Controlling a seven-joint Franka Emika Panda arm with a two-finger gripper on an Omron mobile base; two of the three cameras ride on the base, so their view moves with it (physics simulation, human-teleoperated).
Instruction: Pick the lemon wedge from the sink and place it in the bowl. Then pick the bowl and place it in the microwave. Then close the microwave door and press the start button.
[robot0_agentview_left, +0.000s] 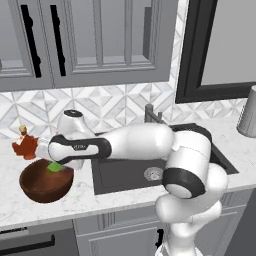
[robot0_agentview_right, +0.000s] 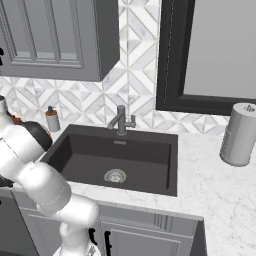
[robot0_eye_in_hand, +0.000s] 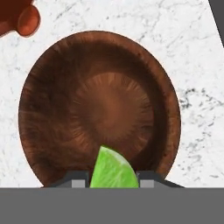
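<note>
We see the fingers (robot0_eye_in_hand: 113, 180) clamped on the lemon wedge (robot0_eye_in_hand: 113, 169), hanging just above the bowl (robot0_eye_in_hand: 57, 109), which sits on the marble bench (robot0_agentview_left: 115, 199) left of the sink (robot0_agentview_right: 130, 155).

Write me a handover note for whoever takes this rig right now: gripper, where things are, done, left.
Gripper: shut on the lemon wedge, held over the bowl.
Bowl: on the counter left of the sink, nothing in it yet.
Done: wedge lifted out of the sink and carried above the bowl.
Left: release the wedge into the bowl, move the bowl into the microwave, close the door, press start.
</note>
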